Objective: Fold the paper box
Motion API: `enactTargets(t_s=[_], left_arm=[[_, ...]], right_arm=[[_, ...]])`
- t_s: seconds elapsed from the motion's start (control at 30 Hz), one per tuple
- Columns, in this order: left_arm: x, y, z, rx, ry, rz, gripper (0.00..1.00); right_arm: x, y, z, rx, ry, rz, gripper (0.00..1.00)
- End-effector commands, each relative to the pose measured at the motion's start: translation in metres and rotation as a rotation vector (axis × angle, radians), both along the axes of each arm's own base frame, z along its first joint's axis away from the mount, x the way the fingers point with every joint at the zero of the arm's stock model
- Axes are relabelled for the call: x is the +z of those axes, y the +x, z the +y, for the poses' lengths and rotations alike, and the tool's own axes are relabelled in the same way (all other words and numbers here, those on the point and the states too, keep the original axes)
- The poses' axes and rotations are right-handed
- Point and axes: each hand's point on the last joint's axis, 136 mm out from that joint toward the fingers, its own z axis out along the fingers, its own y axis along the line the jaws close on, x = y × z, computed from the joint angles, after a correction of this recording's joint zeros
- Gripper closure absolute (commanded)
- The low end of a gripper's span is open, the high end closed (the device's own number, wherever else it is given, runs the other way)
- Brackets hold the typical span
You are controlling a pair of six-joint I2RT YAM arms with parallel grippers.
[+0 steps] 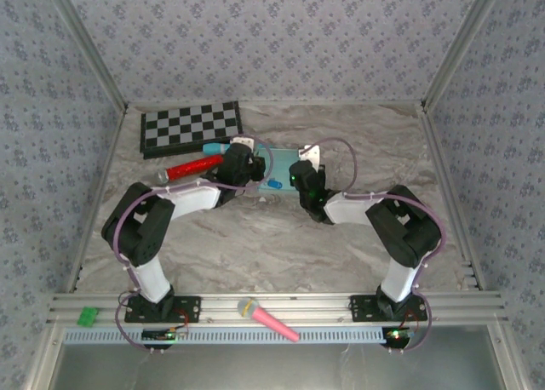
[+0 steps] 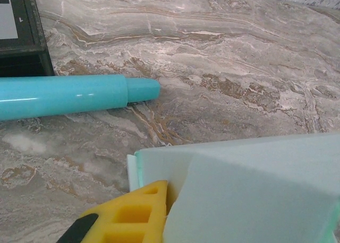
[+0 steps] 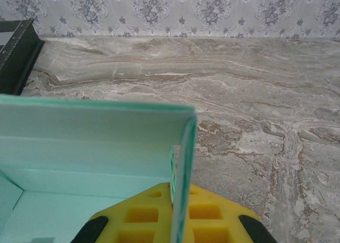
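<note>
Grip matters: right end effector (image 3: 178,214) clamps a wall of the box (image 3: 90,142) edge-on; left end effector (image 1: 249,164) rests against a flap, though whether it pinches I cannot tell. Box sits between them on the desk (image 3: 255,110). Brace the wall, fold along the crease, and avoid crushing the thin card.

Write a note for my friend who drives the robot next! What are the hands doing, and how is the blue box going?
Left gripper: seems closed on one wall of the paper box.
Right gripper: shut on another wall's edge.
Box: far middle of the table, between both arms, near the checkerboard.
Done: walls raised, top open.
Left: probably tucking the remaining flaps and closing it.
</note>
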Motion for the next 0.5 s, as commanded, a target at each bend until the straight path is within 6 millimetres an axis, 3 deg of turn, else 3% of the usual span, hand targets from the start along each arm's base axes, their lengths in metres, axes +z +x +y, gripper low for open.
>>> enactTargets(t_s=[0.0,0.47], left_arm=[[-0.002,-0.015,-0.004,-0.023,-0.009,0.023,0.86],[-0.016,-0.031,0.001,-0.026,0.023,0.029,0.86]], right_arm=[[-0.018,-0.01,-0.002,-0.003,-0.053,0.034,0.93],[-0.032,-0.024,0.0,-0.016,-0.085,0.046,0.92]])
